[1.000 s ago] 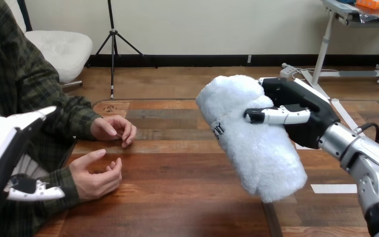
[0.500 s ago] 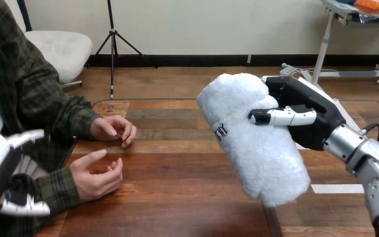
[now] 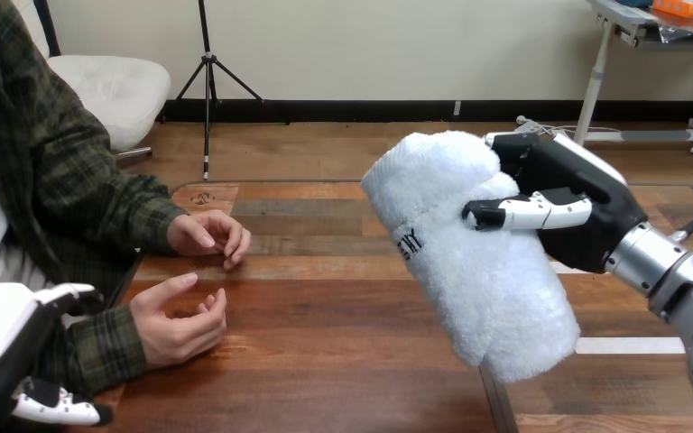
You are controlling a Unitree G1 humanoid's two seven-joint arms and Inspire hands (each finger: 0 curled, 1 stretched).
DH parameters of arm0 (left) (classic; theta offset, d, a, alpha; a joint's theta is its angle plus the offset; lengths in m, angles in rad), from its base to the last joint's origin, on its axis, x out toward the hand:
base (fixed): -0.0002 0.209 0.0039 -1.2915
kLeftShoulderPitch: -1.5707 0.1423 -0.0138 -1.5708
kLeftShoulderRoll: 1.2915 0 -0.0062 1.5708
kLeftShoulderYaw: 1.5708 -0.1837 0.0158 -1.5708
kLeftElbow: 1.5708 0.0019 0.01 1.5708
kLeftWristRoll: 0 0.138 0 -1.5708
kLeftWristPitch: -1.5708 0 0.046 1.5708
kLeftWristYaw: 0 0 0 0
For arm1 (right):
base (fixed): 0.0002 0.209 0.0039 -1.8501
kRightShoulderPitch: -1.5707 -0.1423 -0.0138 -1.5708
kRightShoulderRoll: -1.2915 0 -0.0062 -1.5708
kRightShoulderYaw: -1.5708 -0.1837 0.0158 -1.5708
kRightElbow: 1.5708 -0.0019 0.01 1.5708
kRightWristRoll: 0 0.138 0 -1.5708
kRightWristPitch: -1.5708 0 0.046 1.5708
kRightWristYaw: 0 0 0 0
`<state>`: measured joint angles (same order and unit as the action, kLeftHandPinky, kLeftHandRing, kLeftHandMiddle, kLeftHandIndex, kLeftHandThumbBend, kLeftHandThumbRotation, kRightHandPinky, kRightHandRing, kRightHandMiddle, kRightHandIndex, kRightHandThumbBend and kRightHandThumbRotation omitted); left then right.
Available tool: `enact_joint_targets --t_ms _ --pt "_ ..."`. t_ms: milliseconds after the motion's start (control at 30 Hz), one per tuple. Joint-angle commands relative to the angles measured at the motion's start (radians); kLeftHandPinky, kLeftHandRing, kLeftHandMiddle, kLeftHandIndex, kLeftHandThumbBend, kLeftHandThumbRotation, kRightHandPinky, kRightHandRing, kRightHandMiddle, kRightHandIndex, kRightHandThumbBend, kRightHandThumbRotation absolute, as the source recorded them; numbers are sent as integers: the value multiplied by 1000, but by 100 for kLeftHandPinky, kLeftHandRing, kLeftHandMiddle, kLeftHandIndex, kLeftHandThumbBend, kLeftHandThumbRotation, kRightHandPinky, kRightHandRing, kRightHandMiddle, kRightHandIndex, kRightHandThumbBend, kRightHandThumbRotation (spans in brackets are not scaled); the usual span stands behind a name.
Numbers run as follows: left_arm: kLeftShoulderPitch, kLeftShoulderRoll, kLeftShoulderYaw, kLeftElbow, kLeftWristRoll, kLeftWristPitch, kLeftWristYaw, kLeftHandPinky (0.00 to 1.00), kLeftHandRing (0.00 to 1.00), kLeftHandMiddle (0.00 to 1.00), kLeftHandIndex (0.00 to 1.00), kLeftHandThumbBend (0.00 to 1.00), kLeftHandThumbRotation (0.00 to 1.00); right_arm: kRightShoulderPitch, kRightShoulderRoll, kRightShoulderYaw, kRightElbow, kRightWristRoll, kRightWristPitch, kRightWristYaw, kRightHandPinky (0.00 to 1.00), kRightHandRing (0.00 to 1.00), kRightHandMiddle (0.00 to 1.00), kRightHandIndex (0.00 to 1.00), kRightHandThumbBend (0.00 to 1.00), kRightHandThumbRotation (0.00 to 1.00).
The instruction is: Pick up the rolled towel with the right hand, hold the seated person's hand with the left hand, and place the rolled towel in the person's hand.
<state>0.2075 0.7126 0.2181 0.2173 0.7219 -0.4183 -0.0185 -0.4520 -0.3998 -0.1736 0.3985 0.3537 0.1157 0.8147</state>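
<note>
Right hand (image 3: 586, 212) gripping the rolled towel (image 3: 483, 271) in the air above the wooden table (image 3: 325, 370).
Its thumb and fingers curl round the roll's upper half. The towel, a thick, fluffy white terry cylinder with a small label, slants: its long axis runs from the rounded end at upper left down to the end at lower right. The left hand (image 3: 0, 347) sits low at the near left, just beside the person's forearm (image 3: 99, 347) — fairly open. The person's nearer hand (image 3: 179, 320) and the person's farther hand (image 3: 207, 236) rest on the table, well apart from the towel.
</note>
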Motion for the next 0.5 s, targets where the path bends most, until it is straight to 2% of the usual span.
enact_joint_targets --t_ms 0,300,467 --pt "-76 56 -22 -59 4 19 1 67 73 77 80 100 28 -25 -24 -39 -188 53 48 -45 11 17 25 32 90 0" --pt "-74 52 -31 -73 -13 27 -16 66 72 76 80 100 28 -5 -30 -41 -296 67 108 -77 10 16 24 31 89 0" --pt "-74 47 -38 -87 -11 60 -46 66 72 76 80 100 28 -7 -25 -41 -326 85 125 -75 9 15 23 30 88 0"
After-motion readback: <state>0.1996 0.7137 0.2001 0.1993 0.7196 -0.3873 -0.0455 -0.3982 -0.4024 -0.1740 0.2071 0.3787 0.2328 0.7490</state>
